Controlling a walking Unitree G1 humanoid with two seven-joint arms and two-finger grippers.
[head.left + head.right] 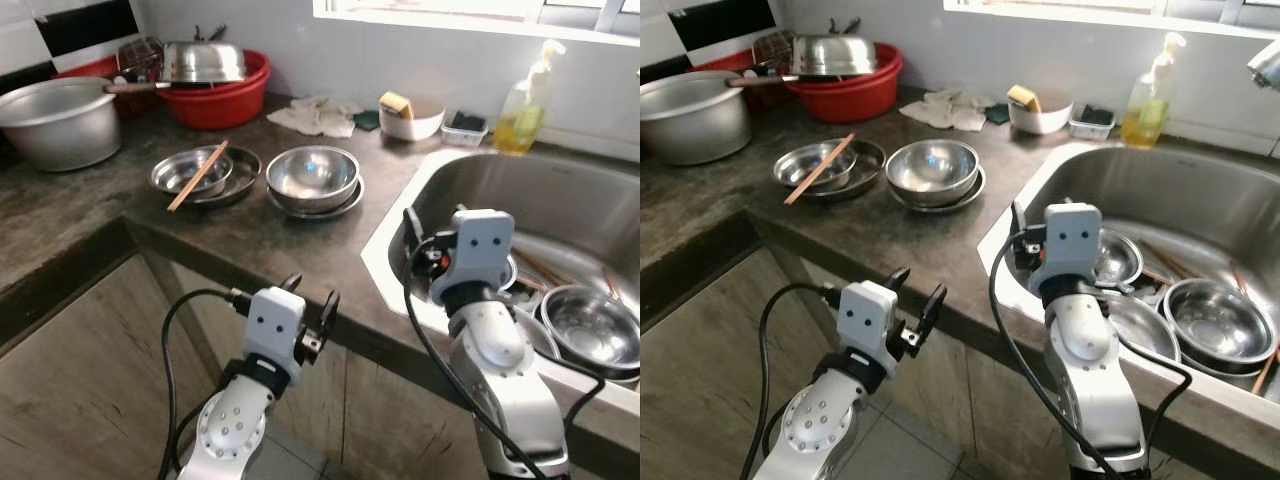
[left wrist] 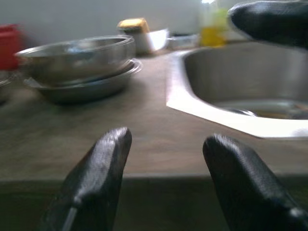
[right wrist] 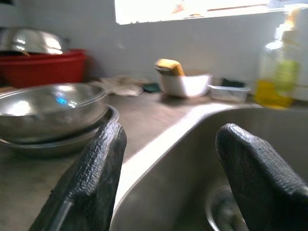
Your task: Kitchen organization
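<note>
At the worktop's [image 1: 300, 250] front edge I see my left end effector [image 1: 310, 298], just above the lip, fingers spread wide with nothing between them. My right end effector [image 3: 166, 178] sits over the near left rim of the sink [image 1: 560, 190]; its wrist view shows both fingers well apart and empty, pointing along the sink wall.

On the worktop, near its front edge and left of the sink, a steel bowl [image 1: 312, 175] sits nested on a shallower steel dish [image 1: 340, 206]. Just left of it a small steel bowl [image 1: 192, 171] rests inside a steel plate [image 1: 240, 180], with a pair of chopsticks [image 1: 198, 175] lying tilted across both.

Toward the back left corner: large aluminium pot [image 1: 60, 120]; beside it a red basin [image 1: 215, 100] holding an upturned steel bowl [image 1: 205, 62].

Along the back edge: crumpled cloth [image 1: 318, 116], white bowl [image 1: 412, 122] with a yellow sponge [image 1: 395, 104] on its rim, small tray [image 1: 465, 127], soap bottle [image 1: 522, 112] at the sink's back rim.

Inside the sink: steel bowls, one [image 1: 590, 325] at the near right, another [image 1: 1118, 255] just behind my right wrist. Chopsticks [image 1: 1170, 262] lie on the sink floor between them.
</note>
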